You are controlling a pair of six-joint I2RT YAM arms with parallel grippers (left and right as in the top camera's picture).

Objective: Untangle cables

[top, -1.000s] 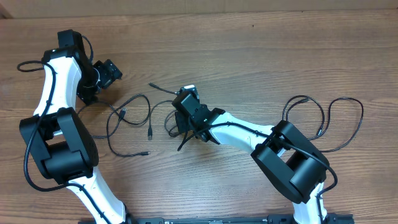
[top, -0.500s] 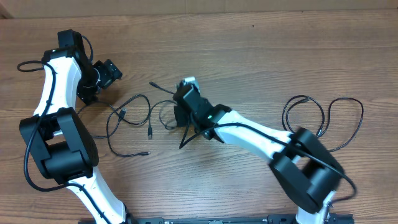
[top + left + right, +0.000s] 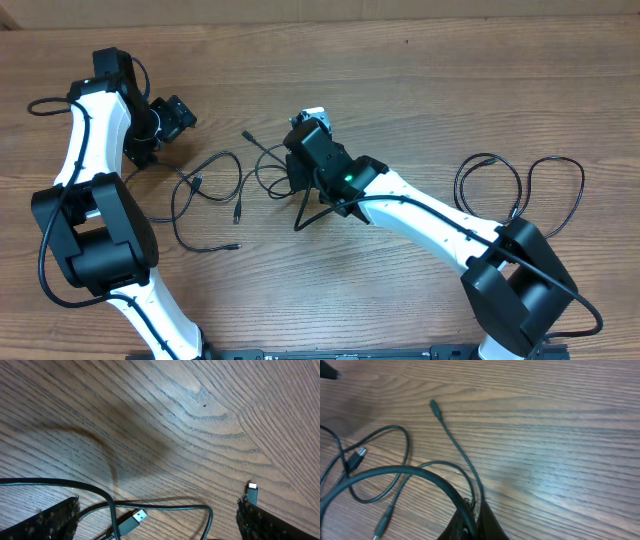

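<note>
Where the right fingers (image 3: pixel 489 524) meet, a cable (image 3: pixel 458 447) is pinched.

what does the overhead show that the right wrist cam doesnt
Only the overhead shows both arms whole, the left gripper up at the left, right above the left cord, and a separate looped cable lying near the right arm's base. Only the right wrist shows the right gripper close up, its fingers looking shut on one strand. Both show the loose tangle of cables on the wooden table and one free plug end stretched out from the gripper.
</note>
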